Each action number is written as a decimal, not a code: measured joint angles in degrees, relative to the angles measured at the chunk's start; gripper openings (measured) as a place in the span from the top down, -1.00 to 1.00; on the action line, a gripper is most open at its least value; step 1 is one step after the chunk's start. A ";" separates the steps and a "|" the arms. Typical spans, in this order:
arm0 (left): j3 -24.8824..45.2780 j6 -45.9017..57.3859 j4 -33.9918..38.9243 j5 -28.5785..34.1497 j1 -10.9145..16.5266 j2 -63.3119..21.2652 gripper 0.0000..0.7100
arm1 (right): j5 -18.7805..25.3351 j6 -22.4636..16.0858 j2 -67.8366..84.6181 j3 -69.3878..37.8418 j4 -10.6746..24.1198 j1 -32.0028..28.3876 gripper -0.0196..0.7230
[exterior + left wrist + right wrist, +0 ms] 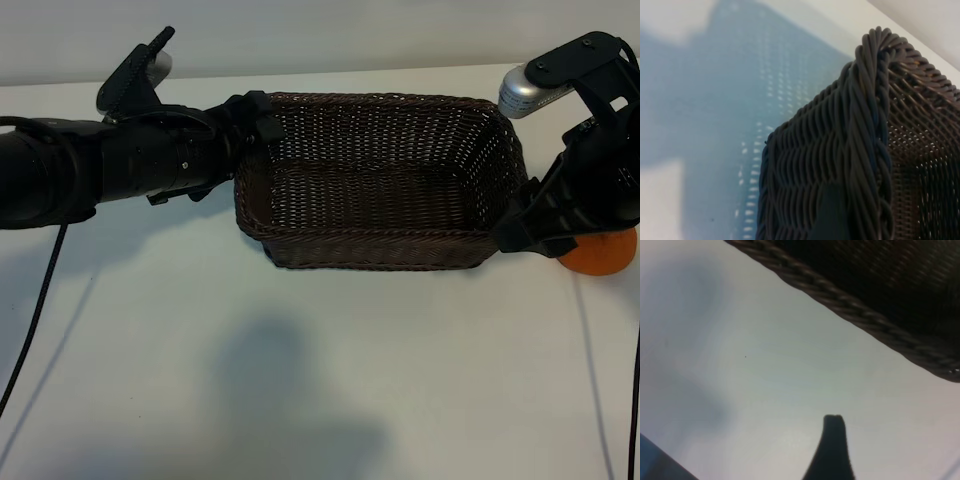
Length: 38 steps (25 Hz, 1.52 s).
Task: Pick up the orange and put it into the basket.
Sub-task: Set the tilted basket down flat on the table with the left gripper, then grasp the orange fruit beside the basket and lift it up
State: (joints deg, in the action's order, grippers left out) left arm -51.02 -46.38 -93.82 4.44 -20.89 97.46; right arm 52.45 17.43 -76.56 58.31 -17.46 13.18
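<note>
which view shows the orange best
The exterior view: the orange lies on the table right of the basket, partly hidden behind the right hand. Neither wrist view shows it.

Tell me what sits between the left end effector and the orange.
The basket: in the exterior view it spans the whole stretch from the left end effector at one end to the orange, half hidden behind the right arm.

Black left arm lay level, its pincer held wide; black right arm angled downward, pincer likewise spread apart.
</note>
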 joint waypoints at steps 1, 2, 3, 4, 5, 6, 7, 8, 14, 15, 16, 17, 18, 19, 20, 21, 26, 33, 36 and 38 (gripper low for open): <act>0.00 0.00 0.00 0.42 0.00 0.00 -0.75 | 0.00 0.00 0.00 0.00 0.00 0.00 -0.64; 0.00 0.18 0.00 0.85 0.00 0.00 -0.75 | 0.00 0.00 0.00 0.00 0.00 0.00 -0.64; 0.00 0.26 0.00 1.42 0.00 0.00 -0.74 | 0.00 0.00 0.00 0.00 0.00 0.00 -0.64; 0.00 0.26 0.13 1.81 0.00 0.00 -0.74 | 0.00 0.00 0.00 0.00 0.00 0.00 -0.64; 0.00 0.31 0.65 2.14 0.00 0.00 -0.74 | 0.05 0.00 0.00 0.00 0.00 0.00 -0.64; 0.00 0.53 1.18 2.36 0.00 0.00 -0.74 | 0.05 0.00 0.00 0.00 0.00 0.00 -0.64; 0.00 1.11 1.78 2.49 0.21 0.00 -0.73 | 0.12 0.00 0.00 0.00 0.00 0.00 -0.64; 0.00 2.07 2.66 2.83 0.50 0.00 -0.73 | 0.21 0.00 0.00 0.00 0.00 0.00 -0.64; 0.00 13.35 16.37 8.49 3.67 0.00 -0.71 | 0.41 0.00 0.00 0.00 0.00 0.00 -0.64; 0.00 16.39 19.48 10.11 4.06 0.00 -0.71 | 0.46 0.00 0.00 0.00 0.00 0.00 -0.64; 0.00 19.50 23.30 11.05 4.30 0.00 -0.71 | 0.46 0.00 0.00 0.00 0.00 0.00 -0.64; 0.00 21.94 26.94 11.78 4.51 0.00 -0.70 | 0.46 0.00 0.00 0.00 0.00 0.00 -0.64; 0.00 24.62 29.88 12.24 4.73 -0.07 -0.70 | 0.46 0.00 0.00 0.00 0.00 0.00 -0.64; 0.00 26.89 33.04 12.85 4.76 -0.07 -0.69 | 0.46 0.00 0.00 0.00 0.00 0.00 -0.64; 0.00 28.53 35.81 13.22 4.76 -0.09 -0.69 | 0.46 0.00 0.00 0.00 0.00 0.00 -0.64; 0.00 30.17 38.11 13.71 4.76 -0.09 -0.69 | 0.46 0.00 0.00 0.00 0.00 0.00 -0.64; 0.00 33.12 42.07 14.50 4.76 -1.73 -0.68 | 0.46 0.00 0.00 0.00 0.00 0.00 -0.64; 0.00 33.32 43.29 14.94 7.09 -8.92 -0.68 | 0.46 0.00 0.00 0.00 0.00 0.00 -0.64; -0.24 33.38 44.69 15.31 7.63 -11.56 -0.68 | 0.48 0.00 0.00 0.00 0.00 0.00 -0.64; -1.61 33.51 46.51 16.64 7.63 -12.16 -0.68 | 0.48 0.00 0.00 0.00 0.00 0.00 -0.64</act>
State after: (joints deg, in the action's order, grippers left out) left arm -52.64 -12.87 -47.31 21.09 -13.26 85.30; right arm 52.92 17.43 -76.56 58.31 -17.46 13.18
